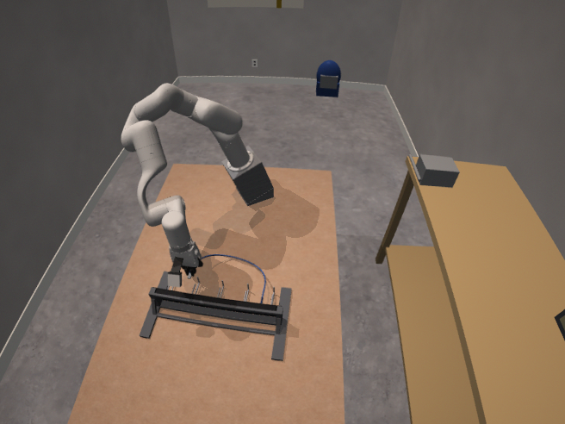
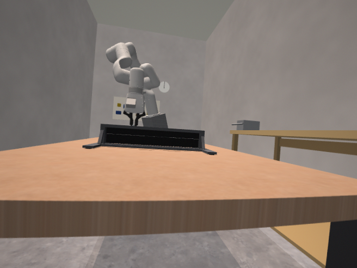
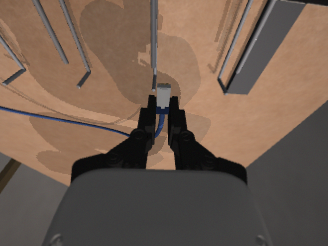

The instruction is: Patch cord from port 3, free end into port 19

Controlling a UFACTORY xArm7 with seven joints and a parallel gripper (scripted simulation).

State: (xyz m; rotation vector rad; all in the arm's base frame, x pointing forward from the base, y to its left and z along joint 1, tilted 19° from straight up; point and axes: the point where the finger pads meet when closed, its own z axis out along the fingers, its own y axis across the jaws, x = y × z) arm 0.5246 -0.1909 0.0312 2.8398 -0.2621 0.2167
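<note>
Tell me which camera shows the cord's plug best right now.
Wrist view: the pale plug sits pinched between the gripper fingers. The top view shows only the blue cord arcing behind the rack; in the exterior view the plug cannot be seen.

- No text, number, label or brand can be read in any view.
- The rack (image 2: 152, 129), just below the gripper (image 2: 133, 122) in the exterior view, shows only a dark face; no port numbers are legible.
- The wall poster (image 2: 118, 108) behind the gripper carries yellow and blue patches, without readable lettering.
</note>
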